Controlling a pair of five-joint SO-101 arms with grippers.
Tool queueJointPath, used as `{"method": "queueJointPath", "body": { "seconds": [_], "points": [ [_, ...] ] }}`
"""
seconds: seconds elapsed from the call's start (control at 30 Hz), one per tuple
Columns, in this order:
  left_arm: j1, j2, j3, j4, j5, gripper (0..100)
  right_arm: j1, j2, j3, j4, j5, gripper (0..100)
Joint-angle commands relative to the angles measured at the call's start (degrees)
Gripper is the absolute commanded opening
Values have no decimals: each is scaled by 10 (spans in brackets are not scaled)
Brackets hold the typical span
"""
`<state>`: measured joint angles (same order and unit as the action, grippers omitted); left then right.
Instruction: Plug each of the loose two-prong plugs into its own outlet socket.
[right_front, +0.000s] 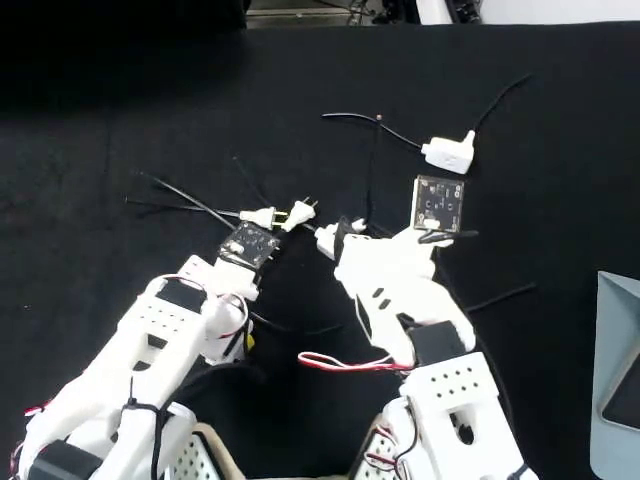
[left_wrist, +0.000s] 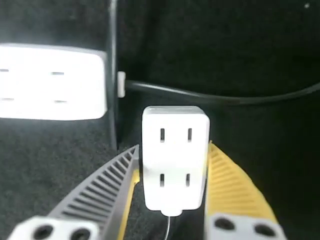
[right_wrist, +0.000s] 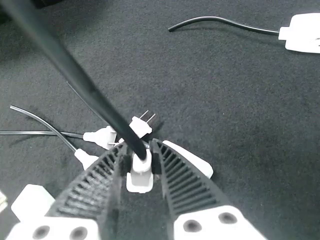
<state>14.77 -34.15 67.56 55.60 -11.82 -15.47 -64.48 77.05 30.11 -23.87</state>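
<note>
In the left wrist view my left gripper (left_wrist: 172, 148) is shut on a white outlet block (left_wrist: 175, 160), whose two pairs of slots face the camera. A second white outlet block (left_wrist: 50, 82) lies close beside it. My right gripper (right_wrist: 138, 145) is shut on a white plug (right_wrist: 139, 177), and its black cord (right_wrist: 75, 75) runs up out of the fingers. Just beyond lie two loose two-prong plugs (right_wrist: 140, 125) (right_wrist: 102, 136). From above, these plugs (right_front: 262, 216) (right_front: 300, 212) lie side by side, just beyond both arms and left of my right gripper (right_front: 330, 238). Another white outlet (right_front: 448, 152) lies far right.
A black cloth covers the table (right_front: 100, 120). Thin black cords (right_front: 180, 198) trail across the middle and toward the far outlet. A grey-blue box (right_front: 615, 370) stands at the right edge. Red and white wires (right_front: 340, 362) hang between the arm bases.
</note>
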Motion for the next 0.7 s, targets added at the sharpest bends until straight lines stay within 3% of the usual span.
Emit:
{"method": "queueJointPath", "body": {
  "seconds": [0.0, 0.23, 0.4, 0.5, 0.67],
  "points": [
    [8, -13, -33, -17, 4, 188, -4, -10, -6, -9, -4, 12],
    [3, 4, -20, -124, -4, 199, -4, -13, -6, -3, -2, 12],
    [-5, 6, -21, -113, -28, 317, -7, -14, -9, 21, 39, 12],
    [-27, -21, -21, -111, -33, 332, -7, -14, -7, 28, 68, 12],
    [-54, -130, -43, 0, -33, 334, -31, -14, -32, 79, 95, 12]
  ]
}}
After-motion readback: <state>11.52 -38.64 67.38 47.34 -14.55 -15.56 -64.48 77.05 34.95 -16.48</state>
